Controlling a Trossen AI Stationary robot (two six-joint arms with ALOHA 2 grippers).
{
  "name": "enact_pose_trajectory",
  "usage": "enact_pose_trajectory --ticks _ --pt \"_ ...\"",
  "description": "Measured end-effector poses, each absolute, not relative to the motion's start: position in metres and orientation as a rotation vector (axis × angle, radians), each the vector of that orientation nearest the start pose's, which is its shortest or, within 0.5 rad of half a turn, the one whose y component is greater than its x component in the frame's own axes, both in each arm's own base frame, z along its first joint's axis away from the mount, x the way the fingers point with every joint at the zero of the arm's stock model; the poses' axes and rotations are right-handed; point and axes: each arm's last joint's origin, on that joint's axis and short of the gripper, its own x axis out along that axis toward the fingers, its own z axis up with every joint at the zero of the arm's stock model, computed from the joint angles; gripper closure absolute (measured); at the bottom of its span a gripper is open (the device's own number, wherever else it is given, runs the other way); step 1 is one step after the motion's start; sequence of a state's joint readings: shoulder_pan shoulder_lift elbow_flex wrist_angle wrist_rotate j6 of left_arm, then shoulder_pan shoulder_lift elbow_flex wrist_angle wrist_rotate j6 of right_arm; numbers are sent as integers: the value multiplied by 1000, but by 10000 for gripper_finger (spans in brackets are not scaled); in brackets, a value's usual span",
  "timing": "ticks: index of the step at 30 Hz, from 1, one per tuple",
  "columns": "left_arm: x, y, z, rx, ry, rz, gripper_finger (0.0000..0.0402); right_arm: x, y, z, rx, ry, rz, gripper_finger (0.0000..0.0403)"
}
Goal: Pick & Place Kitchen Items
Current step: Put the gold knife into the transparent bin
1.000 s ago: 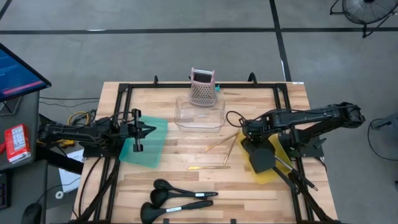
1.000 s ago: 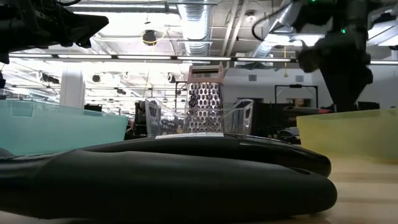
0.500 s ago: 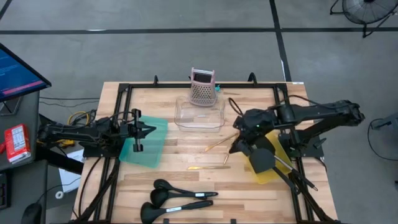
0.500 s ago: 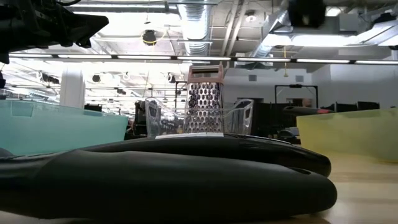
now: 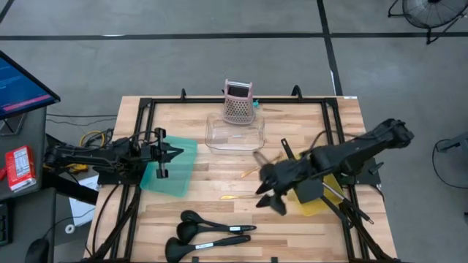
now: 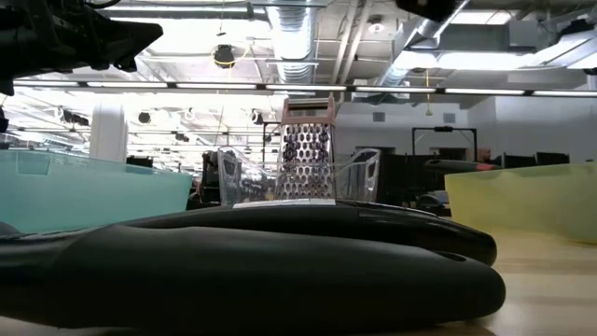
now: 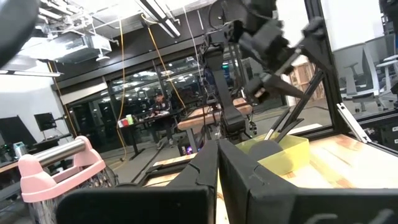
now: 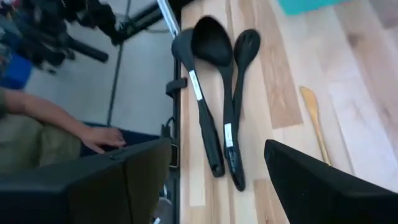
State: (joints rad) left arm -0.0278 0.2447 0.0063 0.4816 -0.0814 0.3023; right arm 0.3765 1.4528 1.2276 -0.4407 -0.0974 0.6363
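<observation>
Three black long-handled utensils [image 5: 210, 235] lie side by side by the table's near edge; they also fill the low view [image 6: 252, 257]. Thin golden sticks [image 5: 246, 196] lie on the wood mid-table. A black utensil [image 5: 308, 188] rests in the yellow bin [image 5: 319, 204]. My right gripper [image 5: 268, 193] hangs open in the air over the golden sticks, left of the yellow bin; its wrist view looks down on the black utensils [image 8: 214, 93]. My left gripper [image 5: 170, 155] waits shut above the teal tray [image 5: 172, 174].
A clear container [image 5: 235, 134] and a pink grater [image 5: 238, 102] stand at the far middle. A black frame [image 5: 139, 146] rims the table. A person's hand [image 8: 102, 137] shows beyond the table's near edge. Bare wood lies between the golden sticks and the black utensils.
My right gripper has swung away from above the yellow bin toward the table's left and near edge, rising out of the low view and rolling at the wrist. It has stayed open. The black utensil in the yellow bin has kept its place.
</observation>
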Motion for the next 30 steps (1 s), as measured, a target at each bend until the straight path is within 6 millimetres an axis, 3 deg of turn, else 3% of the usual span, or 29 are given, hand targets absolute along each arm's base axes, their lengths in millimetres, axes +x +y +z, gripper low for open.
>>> enact_pose_trajectory --ticks 5,10,15,21,30 --pt "110 -1 191 288 -232 90 400 323 140 298 327 950 244 143" --pt "110 -1 191 288 -230 89 400 346 146 294 134 1165 152 143" --pt "110 -1 191 288 -233 90 400 367 151 271 -76 1298 68 143" --pt "110 -1 191 287 -234 90 400 381 157 230 -162 1422 90 143" --pt "110 -1 191 287 -235 90 400 398 153 197 -241 1447 146 143"
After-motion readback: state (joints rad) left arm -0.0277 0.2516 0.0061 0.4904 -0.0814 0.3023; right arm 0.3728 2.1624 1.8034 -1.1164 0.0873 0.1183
